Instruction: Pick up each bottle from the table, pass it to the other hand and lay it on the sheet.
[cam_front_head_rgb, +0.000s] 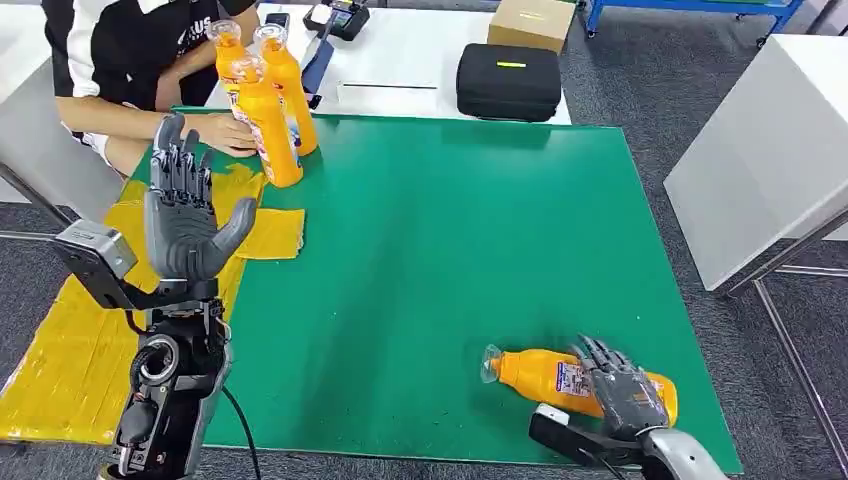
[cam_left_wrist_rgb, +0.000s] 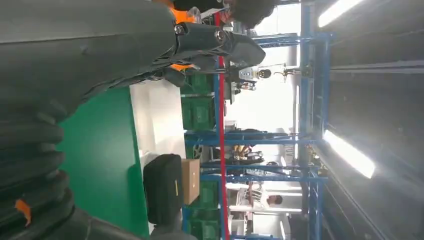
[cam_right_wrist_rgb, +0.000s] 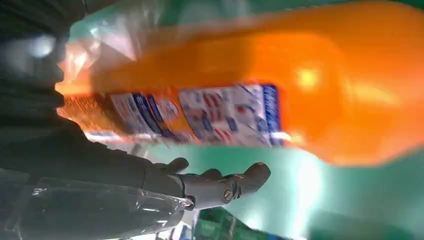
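orange bottle (cam_front_head_rgb: 545, 378), blue-white label, writing unreadable

The green table (cam_front_head_rgb: 430, 260) carries one lying orange bottle (cam_front_head_rgb: 540, 375), three upright bottles (cam_front_head_rgb: 268, 120) and a yellow sheet (cam_front_head_rgb: 265, 232).

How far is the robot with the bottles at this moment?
Nothing looks done yet: no bottle lies on the yellow sheet. In hand: the right hand is at the lying bottle on the green table; a firm grip cannot be confirmed. The left hand is raised and open. Left: the handover, the laying, and the three upright bottles beside a person's hand.
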